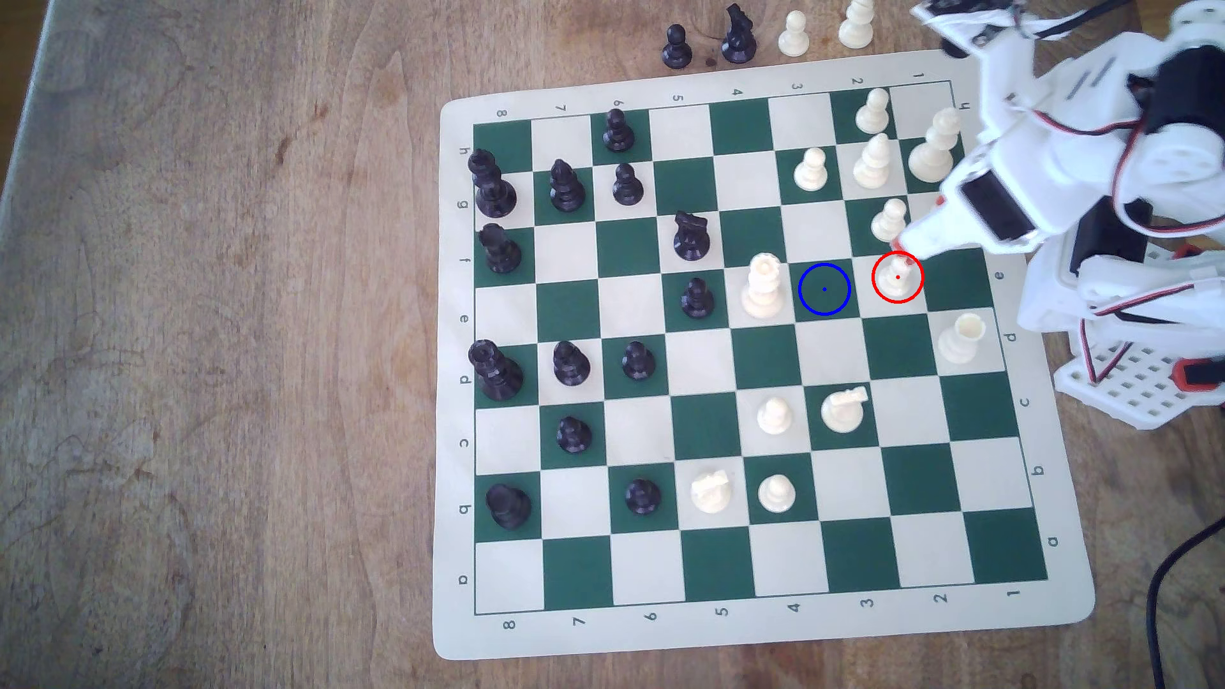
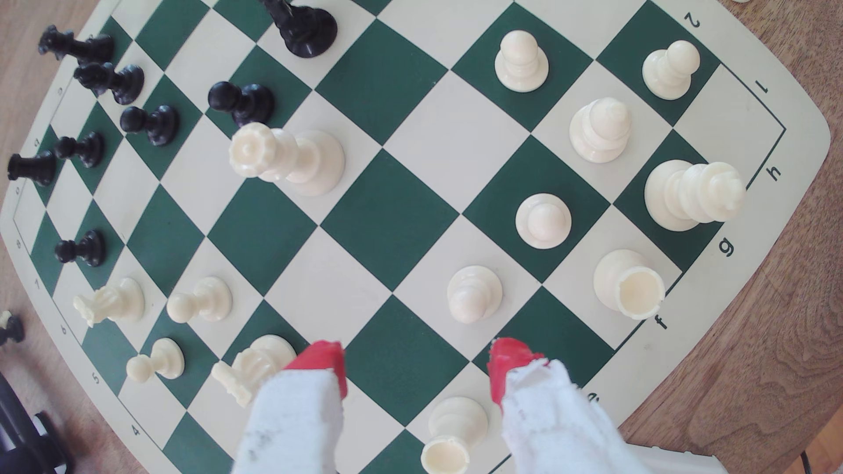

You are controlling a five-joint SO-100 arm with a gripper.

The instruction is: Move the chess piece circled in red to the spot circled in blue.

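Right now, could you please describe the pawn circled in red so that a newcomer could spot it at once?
On the chess board, look toward the exterior view's right edge, by the gripper. The pawn is the cream one inside the red ring, beside the blue-ringed green square; the other cream pawns have no ring.

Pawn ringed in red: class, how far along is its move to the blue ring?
Done: nothing; the pawn stands on its red-ringed square. In hand: the open tool hovers near it, not gripping. Left: grasp, carry to the empty blue-ringed square, release.
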